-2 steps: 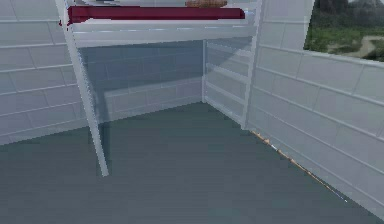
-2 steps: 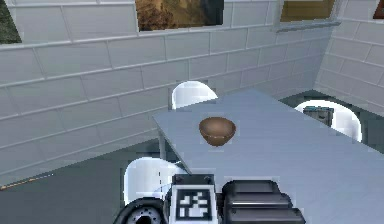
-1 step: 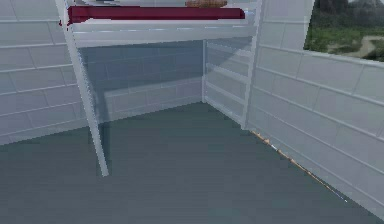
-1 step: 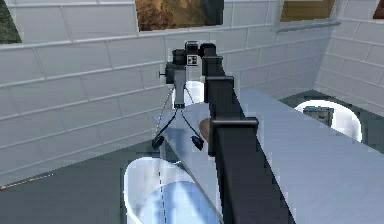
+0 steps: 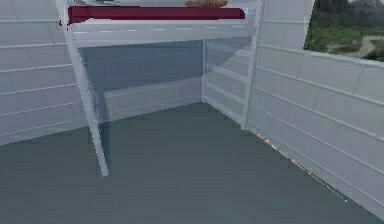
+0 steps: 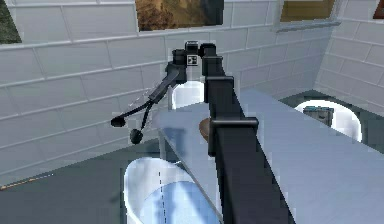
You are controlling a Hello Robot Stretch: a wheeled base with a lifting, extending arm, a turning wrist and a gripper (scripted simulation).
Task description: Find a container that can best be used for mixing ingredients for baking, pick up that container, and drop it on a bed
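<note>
Forward view: a white loft bed (image 5: 150, 36) stands in the corner, its red mattress (image 5: 150, 14) high at the top edge. An orange-brown shape (image 5: 206, 3) lies on the mattress, cut off by the top edge; too little shows to name it. A slanted white post (image 5: 93, 105) comes down to the grey floor (image 5: 180, 165) at the left. Under the bed and ahead the floor lies open, bounded by white block walls (image 5: 320, 105) at the back and right. A landscape picture hangs on the right wall.

Arm side view: the dark arm (image 6: 235, 150) reaches out above a pale blue table (image 6: 300, 160), close to the table's left edge. The gripper (image 6: 128, 128) hangs left of that edge over bare floor and wall, holding nothing; its fingers (image 6: 118, 122) are spread open. A small brown round thing (image 6: 204, 128) lies on the table touching the arm's outline, too small to call a bowl. White chairs stand at the near left (image 6: 150, 190), the far end (image 6: 185, 95) and the right (image 6: 335, 118).
</note>
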